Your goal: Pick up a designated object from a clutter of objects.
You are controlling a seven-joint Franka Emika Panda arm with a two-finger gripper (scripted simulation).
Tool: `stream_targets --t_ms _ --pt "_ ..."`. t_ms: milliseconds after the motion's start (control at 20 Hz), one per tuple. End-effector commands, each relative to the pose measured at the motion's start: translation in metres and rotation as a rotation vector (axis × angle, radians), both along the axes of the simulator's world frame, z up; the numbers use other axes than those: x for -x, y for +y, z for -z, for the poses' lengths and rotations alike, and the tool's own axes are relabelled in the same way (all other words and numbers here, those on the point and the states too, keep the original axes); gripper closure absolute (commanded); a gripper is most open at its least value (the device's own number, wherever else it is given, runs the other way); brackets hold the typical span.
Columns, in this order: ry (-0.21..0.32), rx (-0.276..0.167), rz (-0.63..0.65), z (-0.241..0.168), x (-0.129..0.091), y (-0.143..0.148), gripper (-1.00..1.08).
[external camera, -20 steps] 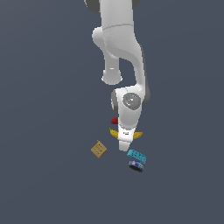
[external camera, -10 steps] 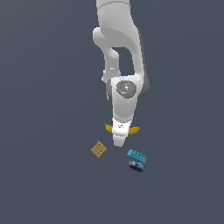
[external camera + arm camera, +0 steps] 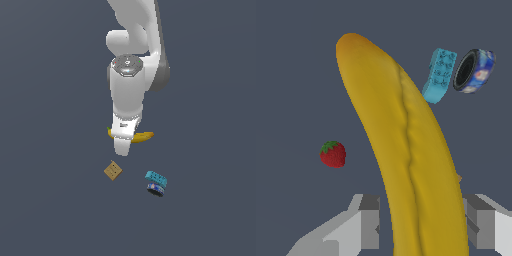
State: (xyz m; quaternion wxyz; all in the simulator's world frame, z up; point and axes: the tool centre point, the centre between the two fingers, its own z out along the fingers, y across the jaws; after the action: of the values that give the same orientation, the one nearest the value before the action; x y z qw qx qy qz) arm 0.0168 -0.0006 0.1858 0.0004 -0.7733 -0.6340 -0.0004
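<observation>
1. Compared with a second ago, the arm has risen with the banana: the gripper now sits higher and hides the middle of the banana, and the strawberry that showed beside the wrist then is no longer visible in the exterior view.

2. The banana is held up off the dark floor, passing between the two fingers in the wrist view. The fingers are closed on either side of it, so it is grasped.

3. The strawberry lies apart from the banana. A teal block and a blue-rimmed can lie near its far end. The tan cracker is well clear in the exterior view.

4. Risks, as judged from here:
   - The banana is curved and smooth, so a grip off its middle could make it pivot or slide out.
   - It is held between both fingers, so it may swing while carried.
   - Descending too far could press the banana into the floor.
</observation>
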Motion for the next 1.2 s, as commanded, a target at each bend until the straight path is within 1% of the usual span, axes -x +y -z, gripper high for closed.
stream_targets --t_ms 0,400,600,850,1150 --pt "-0.001 -0.001 -0.001 -0.029 0.0 -0.012 1.08" --pt "-0.001 -0.002 -0.001 -0.113 -0.003 -0.05 1.08" --pt "-0.001 -0.001 0.0 -0.146 -0.005 -0.066 1.08" --pt "0.0 0.0 0.001 -0.176 -0.007 -0.08 1.08" --pt "0.0 0.001 0.001 -0.195 -0.01 -0.089 1.08"
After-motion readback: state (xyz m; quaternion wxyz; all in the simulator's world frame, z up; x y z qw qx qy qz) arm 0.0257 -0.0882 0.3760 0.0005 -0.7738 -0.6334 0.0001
